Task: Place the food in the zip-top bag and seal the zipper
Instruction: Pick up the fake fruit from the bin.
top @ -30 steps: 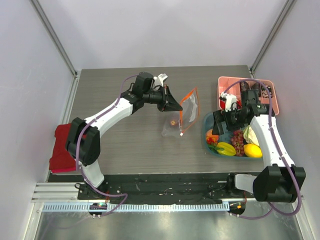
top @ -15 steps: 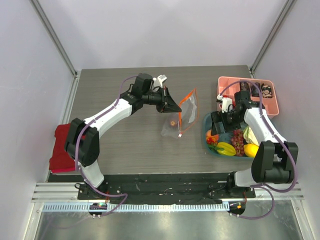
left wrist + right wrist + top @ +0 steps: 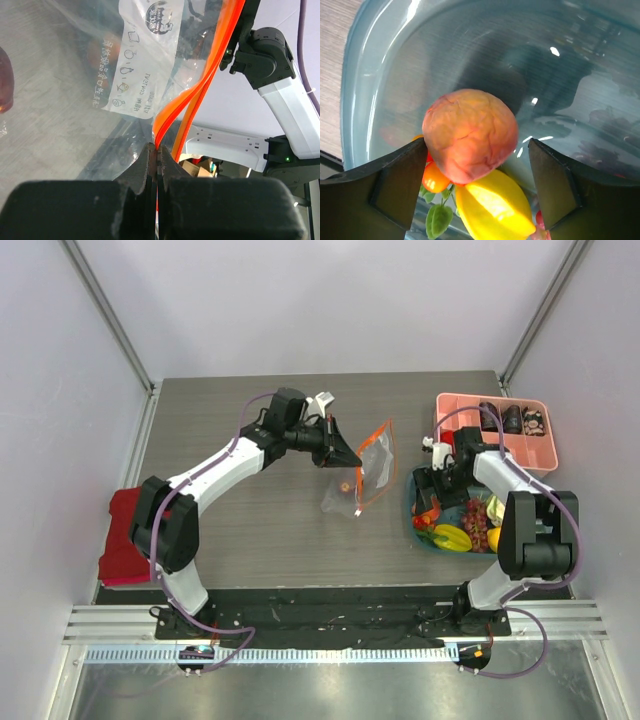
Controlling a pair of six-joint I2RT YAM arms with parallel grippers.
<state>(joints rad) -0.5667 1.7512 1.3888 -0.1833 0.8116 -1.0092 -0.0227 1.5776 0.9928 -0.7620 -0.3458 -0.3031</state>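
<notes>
The clear zip-top bag (image 3: 366,472) hangs mid-table with its orange-red zipper (image 3: 378,455) open. My left gripper (image 3: 342,454) is shut on one strip of the zipper (image 3: 210,65) at the bag's mouth (image 3: 157,150). The white label (image 3: 145,55) faces the left wrist camera. A small red-orange piece (image 3: 346,485) lies inside the bag. My right gripper (image 3: 430,502) is open inside the blue bowl (image 3: 411,525). Its fingers (image 3: 400,190) straddle a peach (image 3: 470,132); the left finger touches it and the right stands apart. A yellow starfruit (image 3: 492,210) lies under the peach.
The bowl also holds starfruit (image 3: 452,538), grapes (image 3: 476,526) and pale-green cabbage (image 3: 496,508). A pink compartment tray (image 3: 455,410) with dark pieces stands behind it. A folded red cloth (image 3: 125,535) lies at the table's left edge.
My right arm has swung left and down over the bowl's left side, bringing its open fingers around the peach. The left arm and the bag have stayed put.
</notes>
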